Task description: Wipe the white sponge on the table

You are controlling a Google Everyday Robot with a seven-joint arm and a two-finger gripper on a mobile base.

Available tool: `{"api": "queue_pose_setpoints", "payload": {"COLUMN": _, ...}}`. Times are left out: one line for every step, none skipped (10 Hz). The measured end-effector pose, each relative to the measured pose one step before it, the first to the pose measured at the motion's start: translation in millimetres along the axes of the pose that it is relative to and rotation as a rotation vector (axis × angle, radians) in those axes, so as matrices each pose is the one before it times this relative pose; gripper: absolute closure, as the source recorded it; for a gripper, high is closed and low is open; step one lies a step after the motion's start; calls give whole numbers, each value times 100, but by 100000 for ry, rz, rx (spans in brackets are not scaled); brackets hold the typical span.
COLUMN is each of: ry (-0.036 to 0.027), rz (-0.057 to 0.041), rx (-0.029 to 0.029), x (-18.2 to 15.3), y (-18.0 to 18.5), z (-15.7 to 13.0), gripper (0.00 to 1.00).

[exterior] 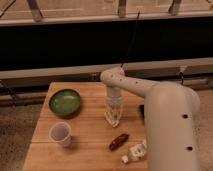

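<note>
My gripper (113,116) points down at a slant over the middle of the light wooden table (87,130). It hangs from the pale arm that reaches in from the right. It is shut on the white sponge (112,120), a small cream pad at its tip that rests on the tabletop. The gripper's body hides the sponge's upper part.
A green bowl (65,101) sits at the table's back left, and a white paper cup (60,134) stands at the front left. A dark reddish-brown oblong thing (119,141) lies just in front of the sponge. A small white labelled bottle (135,151) lies near the front right edge.
</note>
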Motion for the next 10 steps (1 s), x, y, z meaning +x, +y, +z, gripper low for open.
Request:
{"api": "queue_pose_setpoints", "payload": {"ry": 145, "rz": 1590, "rx": 203, "x": 733, "y": 259, "z": -170, "gripper": 100}}
{"api": "queue_pose_setpoints", "payload": {"ry": 81, "rz": 2078, "rx": 133, "x": 1211, "y": 206, "z": -389, "gripper": 100}}
{"api": "queue_pose_setpoints", "payload": {"ry": 660, "rz": 898, "rx": 1212, "x": 865, "y": -349, "z": -315, "gripper": 100}}
{"api": "queue_pose_setpoints", "payload": {"ry": 442, "rz": 383, "rx": 946, "x": 401, "y": -283, "z": -182, "gripper": 100}}
{"api": "queue_pose_setpoints", "payload": {"ry": 873, "rz": 232, "rx": 1014, "x": 426, "y": -337, "z": -275, "gripper": 100}}
{"api": "queue_pose_setpoints", "payload": {"ry": 598, "rz": 251, "rx": 1951, "x": 369, "y": -569, "z": -345, "gripper": 100}}
{"api": "queue_pose_setpoints", "payload": {"ry": -125, "rz": 5, "rx": 2228, "x": 160, "y": -472, "z": -194, "gripper": 100}}
{"api": "queue_pose_setpoints", "payload": {"ry": 450, "rz": -602, "rx": 892, "x": 33, "y": -262, "z": -76, "gripper": 100}}
{"api": "queue_pose_setpoints", "payload": {"ry": 823, "rz": -2617, "rx": -2371, "x": -754, "y": -1214, "z": -76, "gripper": 100}}
{"api": "queue_pose_setpoints", "payload": {"ry": 423, "rz": -1589, "rx": -1554, "x": -548, "y": -880, "z": -17, "gripper": 100}}
